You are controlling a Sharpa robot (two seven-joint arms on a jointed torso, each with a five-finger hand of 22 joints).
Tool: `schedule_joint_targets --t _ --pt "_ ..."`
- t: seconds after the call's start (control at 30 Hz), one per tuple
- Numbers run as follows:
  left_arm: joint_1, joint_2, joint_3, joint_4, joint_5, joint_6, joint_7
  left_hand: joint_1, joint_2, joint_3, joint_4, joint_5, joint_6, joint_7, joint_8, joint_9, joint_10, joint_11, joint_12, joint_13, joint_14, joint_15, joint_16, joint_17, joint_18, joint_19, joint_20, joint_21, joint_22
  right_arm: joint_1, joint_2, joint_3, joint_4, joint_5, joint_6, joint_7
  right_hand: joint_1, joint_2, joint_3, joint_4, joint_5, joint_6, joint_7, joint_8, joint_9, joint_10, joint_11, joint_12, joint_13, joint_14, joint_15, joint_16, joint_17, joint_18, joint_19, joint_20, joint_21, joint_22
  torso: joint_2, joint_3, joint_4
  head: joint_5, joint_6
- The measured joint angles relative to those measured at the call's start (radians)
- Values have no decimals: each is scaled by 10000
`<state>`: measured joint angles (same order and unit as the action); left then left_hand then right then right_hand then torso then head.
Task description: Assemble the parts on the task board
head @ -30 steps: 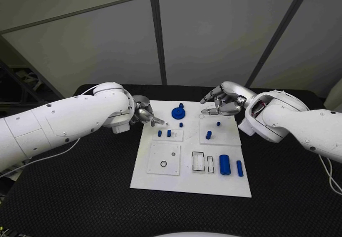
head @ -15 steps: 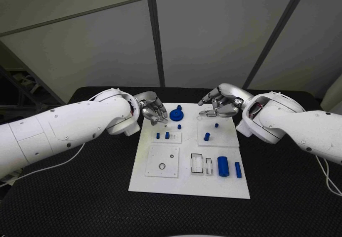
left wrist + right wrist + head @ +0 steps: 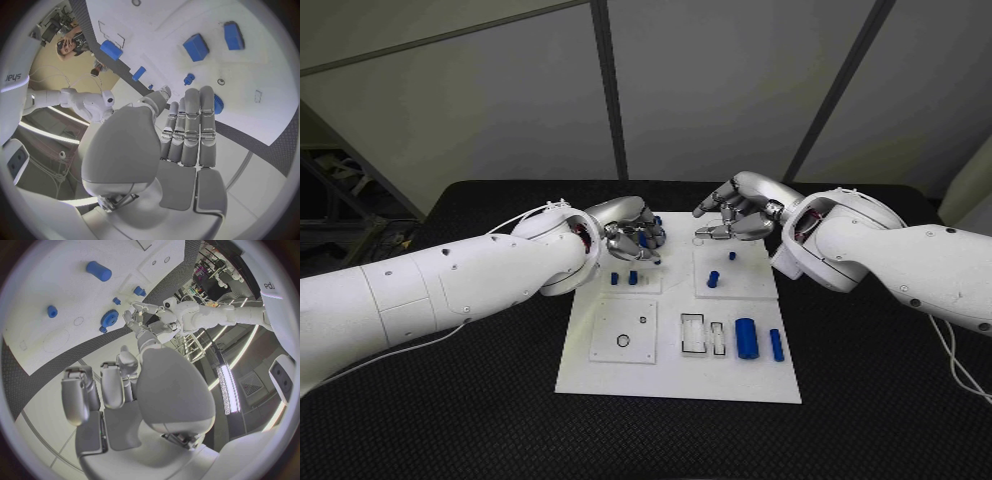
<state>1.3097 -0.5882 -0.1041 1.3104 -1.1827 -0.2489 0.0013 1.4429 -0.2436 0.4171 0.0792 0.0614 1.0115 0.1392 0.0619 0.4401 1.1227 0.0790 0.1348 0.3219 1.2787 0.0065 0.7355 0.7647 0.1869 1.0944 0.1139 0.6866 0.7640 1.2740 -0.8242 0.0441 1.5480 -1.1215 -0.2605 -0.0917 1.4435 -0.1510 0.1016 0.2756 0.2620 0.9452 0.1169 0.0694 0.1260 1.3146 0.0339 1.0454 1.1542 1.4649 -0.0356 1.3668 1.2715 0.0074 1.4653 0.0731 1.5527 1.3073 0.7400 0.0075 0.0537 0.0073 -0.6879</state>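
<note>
The white task board [image 3: 678,375] lies mid-table. My left hand [image 3: 635,236] hovers over its far left corner, fingers straight and close together, tips at the blue gear [image 3: 218,104]; I cannot tell if they touch it. From the right wrist, the gear [image 3: 110,318] sits just beside the left hand [image 3: 140,321]. My right hand [image 3: 733,213] hangs over the board's far edge, fingers curled in and holding nothing. Two short blue pegs [image 3: 625,278] stand at the left. Another peg [image 3: 714,280] stands at the right. A thick blue cylinder [image 3: 746,337] and a slim one [image 3: 776,345] lie at the near right.
The black table [image 3: 473,400] surrounds the board. Rectangular slots [image 3: 697,335] and a plate with round holes [image 3: 626,332] mark the board's near half. Both white forearms reach in over the table's sides, the left one [image 3: 459,285] low and wide.
My left hand has swung right, from the board's left edge to over the blue gear, covering it in the head view. The right hand has stayed almost in place.
</note>
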Motion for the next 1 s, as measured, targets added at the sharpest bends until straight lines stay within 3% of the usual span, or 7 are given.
schedule_joint_targets --t 0.07,0.2,0.23,0.3,0.53,0.83,1.0 --pt "-11 119 -46 -90 -402 18 20 -47 29 -19 19 0 40 -40 0 -201 24 17 0 -221 526 -39 1313 970 1 380 -40 475 360 0 11 0 5 0 0 0 0 0 0 0 0 0 0 0 0 0 0 0 0 0 0 0 0 0 0 0 0 0 0 4 0 -11 -1" --pt "-14 307 -81 -261 -1063 112 -6 -101 83 -19 20 0 126 -55 0 -601 72 -3 8 -674 1254 -106 3340 2501 -25 1508 -117 2557 2201 0 21 0 15 0 0 0 0 0 0 0 0 0 0 0 0 0 0 0 0 0 0 1 0 0 0 0 0 0 0 6 0 -25 -1" --pt "-15 344 -84 -296 -1187 144 -27 -105 79 -19 20 0 162 -91 0 -674 72 -3 48 -755 1341 -119 3588 2681 -622 1672 -129 2903 2510 0 22 0 16 0 0 0 0 0 0 0 0 0 0 0 1 0 0 0 0 0 0 1 0 0 0 0 0 0 0 5 0 -29 -1" --pt "-15 428 -90 -380 -1460 238 -96 -139 44 -19 20 0 160 -90 0 -805 72 -3 64 -907 1519 -159 3970 2956 -629 1979 -167 3498 3047 0 24 0 19 0 0 -1 0 0 0 0 0 0 0 0 0 0 0 0 1 0 0 1 0 0 0 0 0 0 0 5 0 -37 -2" --pt "-19 676 -102 -621 -2058 549 -389 -138 44 -19 20 -50 108 -142 0 -1148 -98 -87 64 -1288 1831 -297 4531 3306 -627 2550 -313 4613 4060 0 28 0 25 0 -3 -2 0 0 0 0 -1 0 0 0 -8 1 0 0 1 0 0 2 1 0 0 0 0 0 -4 6 4 -56 -15" --pt "-19 823 -103 -842 -2422 731 -688 -138 43 -19 19 -50 105 -145 0 -1299 -114 -70 66 -1461 1831 -297 4575 3317 -641 2688 -350 4921 4368 0 29 0 29 0 -5 -3 0 0 0 0 -4 0 0 0 -8 1 0 0 2 0 0 2 1 0 0 0 0 0 -11 10 10 -80 -19" --pt "-20 925 -103 -906 -2507 832 -765 -57 204 109 -21 -27 105 -145 54 -1366 -113 -70 173 -1535 1831 -297 4615 3309 -637 2745 -336 5049 4489 0 30 0 30 0 -6 -3 0 0 0 0 -5 0 0 0 -7 1 0 0 2 0 0 2 2 0 0 0 0 0 -11 11 16 -88 -23"
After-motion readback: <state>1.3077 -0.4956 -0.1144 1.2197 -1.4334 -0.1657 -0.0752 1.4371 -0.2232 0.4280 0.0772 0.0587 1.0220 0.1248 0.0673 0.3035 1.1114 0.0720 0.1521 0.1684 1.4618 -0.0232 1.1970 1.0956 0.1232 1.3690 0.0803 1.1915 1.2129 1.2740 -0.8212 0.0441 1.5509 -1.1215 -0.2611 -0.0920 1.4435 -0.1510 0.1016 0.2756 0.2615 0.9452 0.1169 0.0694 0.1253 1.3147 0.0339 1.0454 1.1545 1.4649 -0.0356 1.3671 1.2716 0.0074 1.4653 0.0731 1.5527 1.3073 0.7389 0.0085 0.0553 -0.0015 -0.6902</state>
